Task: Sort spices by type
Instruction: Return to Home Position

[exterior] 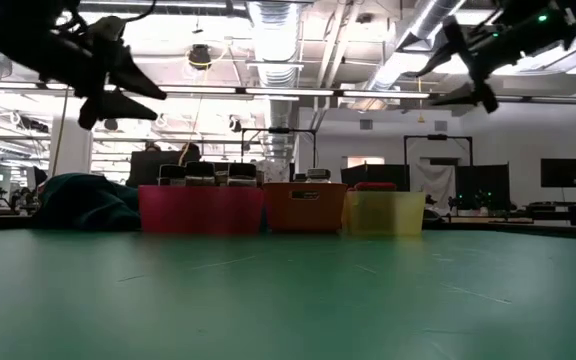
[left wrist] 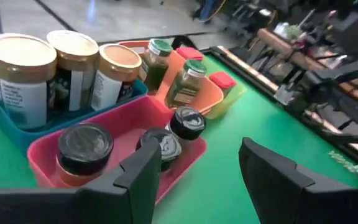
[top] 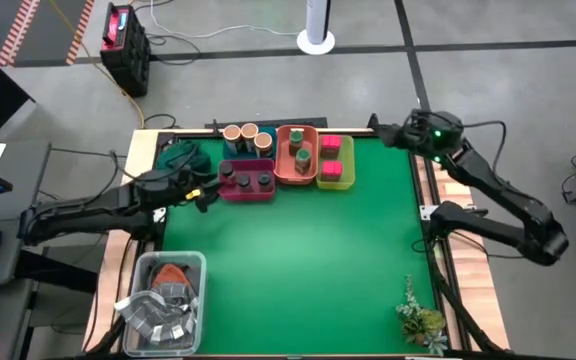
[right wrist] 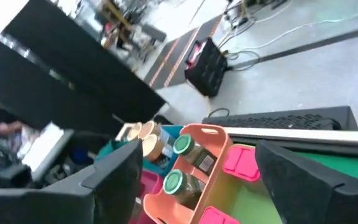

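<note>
above the worktop (top: pixel 298 260), the left gripper (top: pixel 206 194) hangs beside the magenta tray (top: pixel 246 197) and the right gripper (top: pixel 380 128) hangs over the far right corner, both apart and empty. tan-topped jars (top: pixel 248 133) sit in the blue tray (left wrist: pixel 8 135), dark-topped jars (top: pixel 245 180) in the magenta, green-topped jars (top: pixel 300 148) in the orange tray (top: pixel 280 172), pink boxes (top: pixel 330 145) seemingly in the yellow-green tray (top: pixel 335 185).

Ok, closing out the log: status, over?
Left gripper open, empty, beside magenta tray. Right gripper open, empty, at far edge of table. Spices sorted across four trays. Nothing in the way.

Both arms are showing matte black segments; the right arm (top: pixel 490 182) is glowing green at its wrist, the left arm (top: pixel 88 211) is wearing broad, angular dark fingers (left wrist: pixel 138 180).
</note>
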